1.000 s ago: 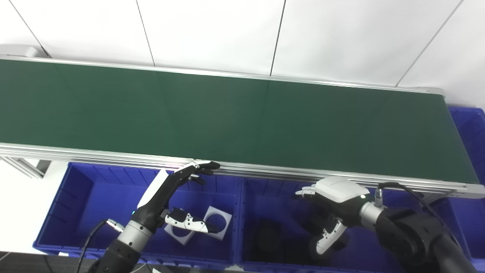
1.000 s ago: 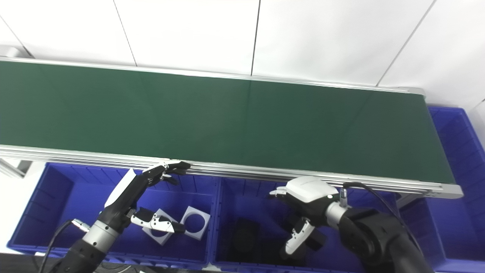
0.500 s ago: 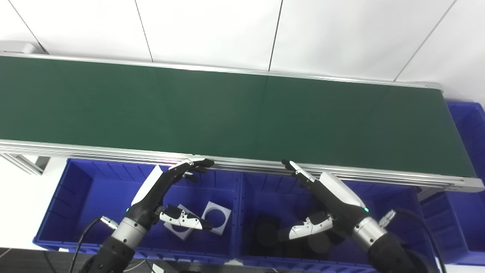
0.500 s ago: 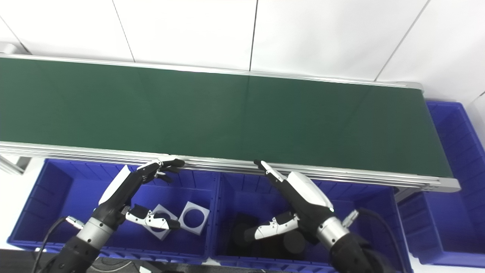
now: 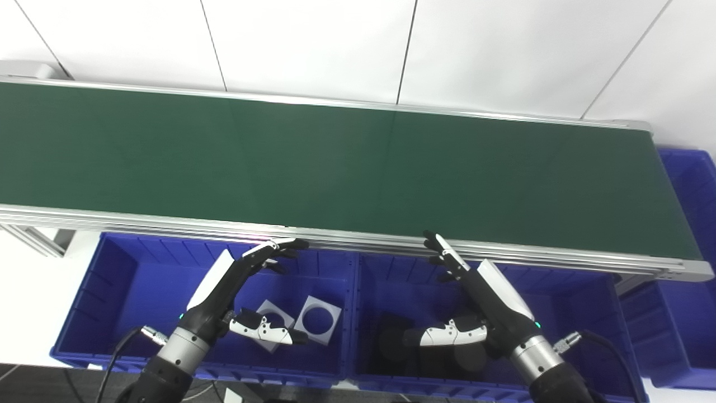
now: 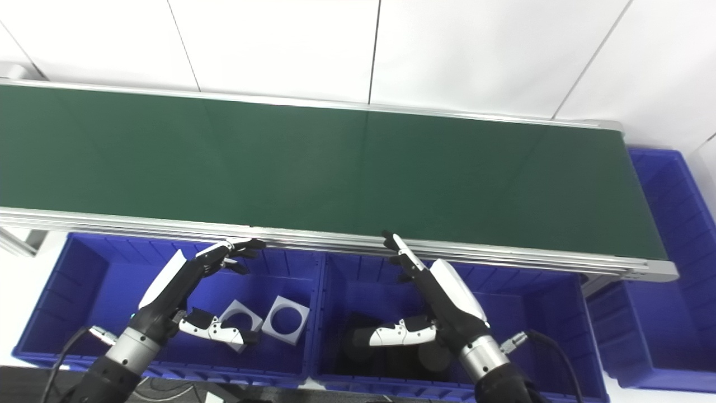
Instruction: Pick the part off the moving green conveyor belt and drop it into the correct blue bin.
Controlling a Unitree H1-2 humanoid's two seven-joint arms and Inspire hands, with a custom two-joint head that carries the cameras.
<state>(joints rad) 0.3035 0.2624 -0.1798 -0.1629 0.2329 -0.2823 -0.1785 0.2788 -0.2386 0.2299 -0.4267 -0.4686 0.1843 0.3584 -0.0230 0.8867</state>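
The green conveyor belt (image 6: pixel 335 168) is seen bare. Both hands are held open, fingers spread, above blue bins: the left hand (image 6: pixel 184 285) over the left bin (image 6: pixel 50 302), where two white square plates with round holes (image 6: pixel 263 319) lie, the right hand (image 6: pixel 442 296) over the middle bin (image 6: pixel 554 313) with dark parts (image 6: pixel 358 341).

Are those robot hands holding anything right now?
No. The left robot hand and the right robot hand are both open and empty, poised over the blue bins beside the bare green belt.
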